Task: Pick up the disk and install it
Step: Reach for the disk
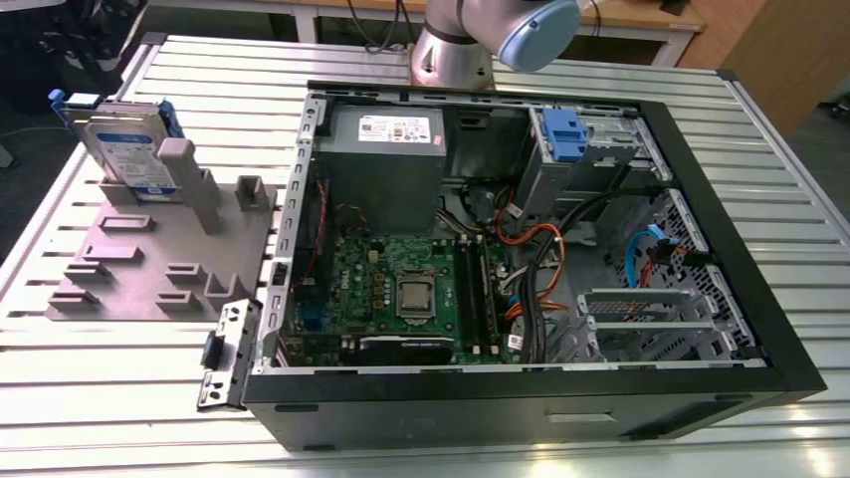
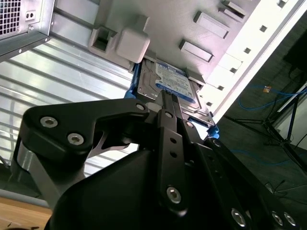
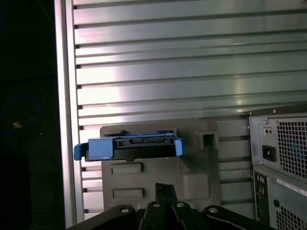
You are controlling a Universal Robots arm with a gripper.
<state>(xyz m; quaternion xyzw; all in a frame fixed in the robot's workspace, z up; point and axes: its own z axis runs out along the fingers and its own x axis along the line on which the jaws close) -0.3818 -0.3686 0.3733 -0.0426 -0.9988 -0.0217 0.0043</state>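
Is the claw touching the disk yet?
Apart. In the first wrist view, the claw hangs short of the disk, with bare grey holder showing between them.

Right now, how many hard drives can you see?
1. The disk stands on edge in the grey fixture, at the exterior view's left of the open computer case. Others may be hidden inside the case's drive cage.

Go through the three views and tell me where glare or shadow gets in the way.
Exterior view: even light, pale shine on the table, shade inside the computer case. Second wrist view: glare washes out the grey holder's far side; the gripper looms dark before the lit disk. First wrist view: a bright band glares across the table; beyond its edge, near black.
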